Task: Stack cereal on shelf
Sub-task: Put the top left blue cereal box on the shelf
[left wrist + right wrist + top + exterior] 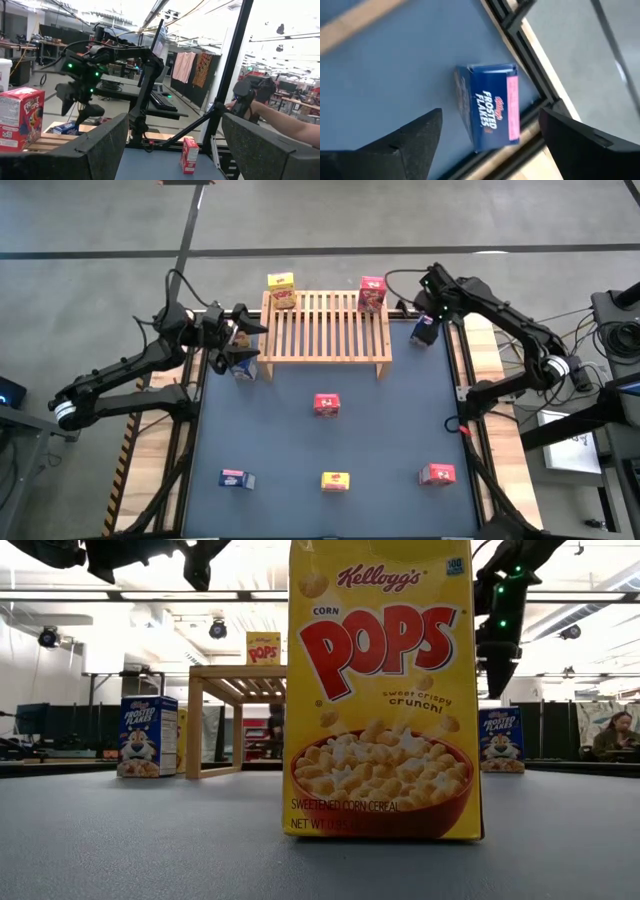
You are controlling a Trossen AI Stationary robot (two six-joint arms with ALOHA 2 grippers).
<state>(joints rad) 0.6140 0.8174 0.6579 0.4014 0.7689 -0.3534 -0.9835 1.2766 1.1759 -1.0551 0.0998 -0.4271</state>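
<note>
Around my table [400, 430], a dark blue-grey top, lies a grey concrete floor [90, 240] crossed by a dark seam toward 12 o'clock. Pale wooden boards [505, 480] flank the table at 3 and 9 o'clock. At table height I look into a bright, wide room: ceiling lamps [218, 629] overhead, dark desks and monitors [30, 720] along the far side, a person [617, 733] seated at 3 o'clock. Farther off, cloths [194, 69] hang on a rack, and a bare arm [290, 122] reaches in.

A blue cereal box [490, 106] stands below the right gripper's [490, 135] parted jaws.
</note>
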